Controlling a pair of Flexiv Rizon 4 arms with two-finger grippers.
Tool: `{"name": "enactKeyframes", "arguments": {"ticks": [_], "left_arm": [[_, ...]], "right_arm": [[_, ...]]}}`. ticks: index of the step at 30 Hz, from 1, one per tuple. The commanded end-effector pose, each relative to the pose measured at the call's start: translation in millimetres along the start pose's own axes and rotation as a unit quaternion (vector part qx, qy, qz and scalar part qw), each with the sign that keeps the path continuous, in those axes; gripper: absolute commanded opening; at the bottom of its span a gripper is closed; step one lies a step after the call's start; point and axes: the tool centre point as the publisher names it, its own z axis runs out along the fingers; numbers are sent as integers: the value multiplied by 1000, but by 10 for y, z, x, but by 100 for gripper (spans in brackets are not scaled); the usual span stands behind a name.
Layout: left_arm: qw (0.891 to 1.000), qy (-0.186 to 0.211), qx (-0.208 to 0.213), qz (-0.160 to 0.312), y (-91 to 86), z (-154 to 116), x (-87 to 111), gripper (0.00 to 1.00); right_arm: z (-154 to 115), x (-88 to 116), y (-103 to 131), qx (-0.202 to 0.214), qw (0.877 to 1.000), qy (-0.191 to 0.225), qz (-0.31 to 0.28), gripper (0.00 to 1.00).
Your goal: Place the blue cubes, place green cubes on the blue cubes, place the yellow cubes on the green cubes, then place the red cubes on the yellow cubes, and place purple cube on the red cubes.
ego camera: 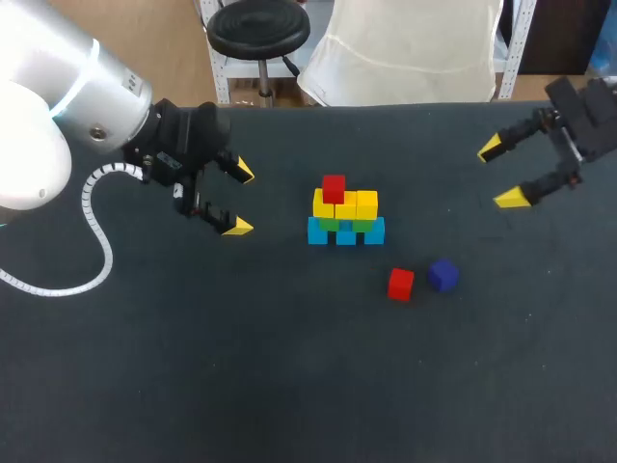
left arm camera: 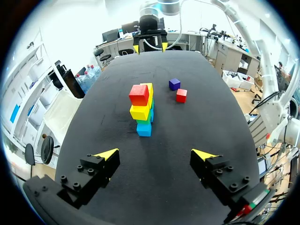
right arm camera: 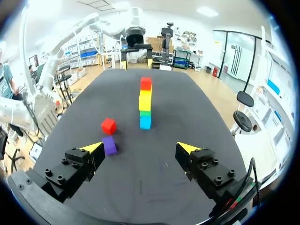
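Note:
A stack stands mid-table: blue cubes (ego camera: pixel 345 231) at the base, green cubes (ego camera: pixel 336 224) over them, yellow cubes (ego camera: pixel 346 204) above, and one red cube (ego camera: pixel 334 188) on top at its left end. A loose red cube (ego camera: pixel 401 284) and a purple cube (ego camera: pixel 442 275) lie on the table in front and to the right of the stack. My left gripper (ego camera: pixel 238 199) hovers open to the left of the stack. My right gripper (ego camera: pixel 501 174) hangs open at the far right. In the left wrist view the stack (left arm camera: pixel 142 108) is ahead of the open gripper (left arm camera: pixel 158 156). The right wrist view shows the purple cube (right arm camera: pixel 109 146) just ahead of one finger of the open gripper (right arm camera: pixel 139 149).
The black table (ego camera: pixel 289 367) stretches wide in front of the stack. My left arm's white cable (ego camera: pixel 92 222) loops over the table at the left.

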Motion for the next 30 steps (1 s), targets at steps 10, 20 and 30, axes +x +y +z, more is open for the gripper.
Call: {"name": "enactKeyframes", "arguments": {"ticks": [10,20,30], "left_arm": [[1000,0,1,1,7,-1,6,100],[1000,0,1,1,7,-1,6,100],[1000,0,1,1,7,-1,6,100]], "right_arm": [[543,-396,882,101,993,57,30,100],[953,-451,1228,141,983,104,58,100],[1099,-231,1201,134,979,122,97,100]]}}
